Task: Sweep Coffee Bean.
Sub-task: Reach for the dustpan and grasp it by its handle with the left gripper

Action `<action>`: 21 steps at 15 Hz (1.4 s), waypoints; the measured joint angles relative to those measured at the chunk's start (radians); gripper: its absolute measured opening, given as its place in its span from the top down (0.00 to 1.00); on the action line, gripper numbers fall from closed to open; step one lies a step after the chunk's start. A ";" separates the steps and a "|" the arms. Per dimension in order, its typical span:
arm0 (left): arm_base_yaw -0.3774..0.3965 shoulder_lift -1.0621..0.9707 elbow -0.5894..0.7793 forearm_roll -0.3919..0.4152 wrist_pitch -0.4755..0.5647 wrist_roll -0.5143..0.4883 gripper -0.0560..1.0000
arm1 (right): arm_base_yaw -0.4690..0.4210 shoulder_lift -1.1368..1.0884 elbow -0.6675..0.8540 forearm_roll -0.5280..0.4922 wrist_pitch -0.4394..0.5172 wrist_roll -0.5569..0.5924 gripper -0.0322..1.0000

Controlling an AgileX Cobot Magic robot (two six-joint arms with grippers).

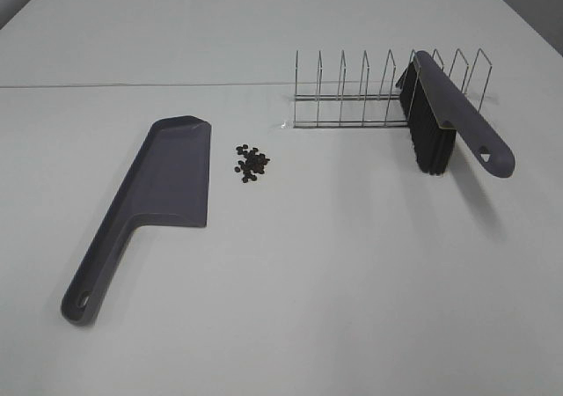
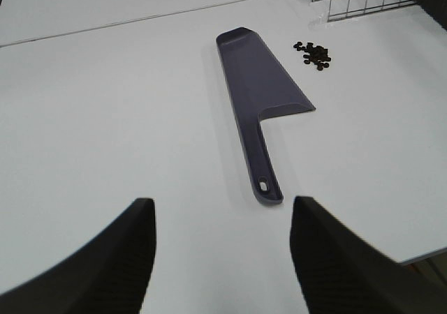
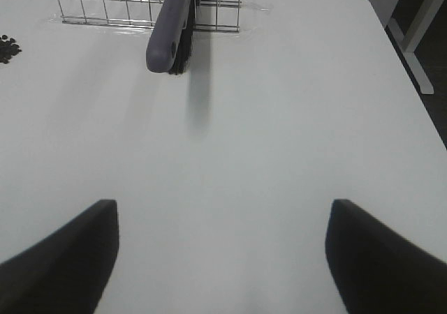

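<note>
A small cluster of dark coffee beans (image 1: 251, 163) lies on the white table, just right of a purple-grey dustpan (image 1: 154, 194) lying flat with its handle toward the front left. A brush (image 1: 444, 119) with a purple-grey handle and black bristles leans in a wire rack (image 1: 369, 92) at the back right. Neither gripper shows in the high view. In the left wrist view the left gripper (image 2: 222, 258) is open and empty, short of the dustpan (image 2: 262, 98) and beans (image 2: 314, 54). In the right wrist view the right gripper (image 3: 222, 258) is open and empty, short of the brush (image 3: 170, 28).
The wire rack (image 3: 140, 3) holds the brush between its dividers. The table's right edge (image 3: 412, 84) drops to dark floor with a white table leg beside it. A seam runs across the table behind the dustpan (image 1: 132, 85).
</note>
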 joint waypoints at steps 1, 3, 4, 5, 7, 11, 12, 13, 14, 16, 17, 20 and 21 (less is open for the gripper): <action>0.000 0.000 0.000 0.000 0.000 0.000 0.42 | 0.000 0.000 0.000 0.000 0.000 0.000 0.22; 0.000 0.000 0.000 0.000 0.000 0.000 0.42 | 0.000 0.000 0.000 0.000 0.000 0.000 0.22; 0.000 0.000 0.000 0.000 0.000 0.000 0.42 | 0.000 0.000 0.000 0.000 0.000 0.000 0.22; 0.000 0.000 0.000 0.000 0.000 0.000 0.42 | 0.000 0.000 0.000 0.000 0.000 0.000 0.22; 0.000 0.000 0.000 0.000 0.000 0.000 0.42 | 0.000 0.000 0.000 0.000 0.000 0.000 0.22; 0.000 0.000 0.000 0.000 0.000 0.000 0.42 | 0.000 0.000 0.000 0.000 0.000 0.000 0.22; 0.000 0.000 0.000 0.000 0.000 0.000 0.42 | 0.000 0.000 0.000 0.000 0.000 0.000 0.22; 0.000 0.000 0.000 0.000 0.000 0.000 0.42 | 0.000 0.000 0.000 0.000 0.000 0.000 0.22; 0.000 0.000 0.000 0.000 0.000 0.000 0.42 | 0.000 0.000 0.000 0.000 0.000 0.000 0.22; 0.000 0.000 0.000 0.000 0.000 0.000 0.42 | 0.000 0.000 0.000 0.000 0.000 0.000 0.22; 0.000 0.000 0.000 0.000 0.000 0.000 0.42 | 0.000 0.000 0.000 0.000 0.000 0.000 0.22; 0.000 0.000 0.000 0.000 0.000 0.000 0.42 | 0.000 0.000 0.000 0.000 0.000 0.000 0.22; 0.000 0.000 0.000 0.000 0.000 0.000 0.42 | 0.000 0.000 0.000 0.000 0.000 0.000 0.22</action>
